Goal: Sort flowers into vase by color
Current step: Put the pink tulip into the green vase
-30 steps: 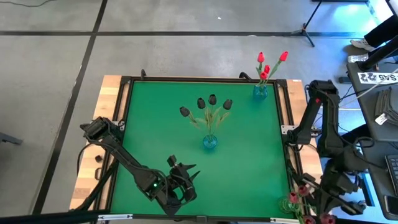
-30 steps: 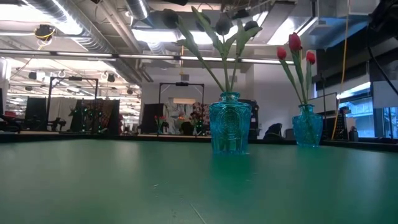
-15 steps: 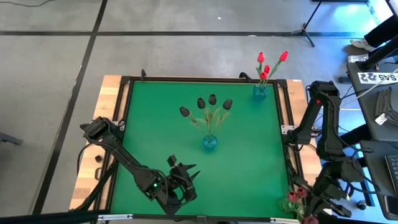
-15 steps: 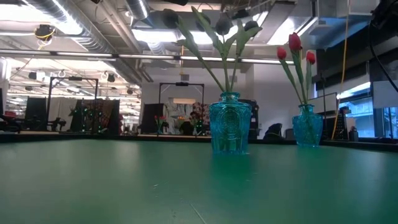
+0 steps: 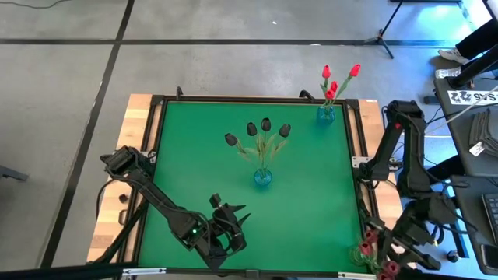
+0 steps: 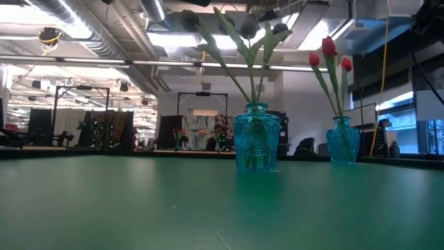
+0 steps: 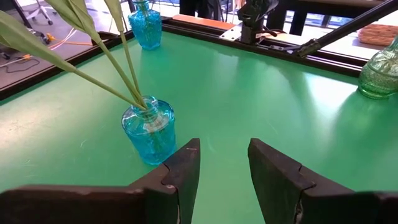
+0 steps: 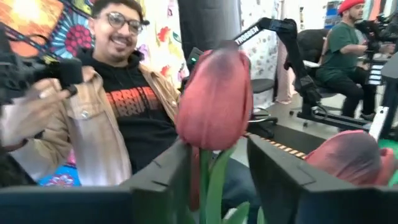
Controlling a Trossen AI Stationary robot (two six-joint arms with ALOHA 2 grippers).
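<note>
Smooth green mat (image 5: 303,194); right claw (image 8: 217,180) parted around matte pink tulip (image 8: 214,99); left claw (image 7: 222,168) parted, empty.

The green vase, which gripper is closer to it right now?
Right. The right gripper sits just beside the green vase at the mat's near right corner, among its pink tulips; the left gripper waits across the mat.

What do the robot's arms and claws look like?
Both arms are dark, jointed tubes. The left arm has a tiny green light near its wrist, and its claw has two flat, dark wedge-shaped fingers. The right arm has a small red light at its top joint and black cables beside it. Its claw looks the same.
</note>
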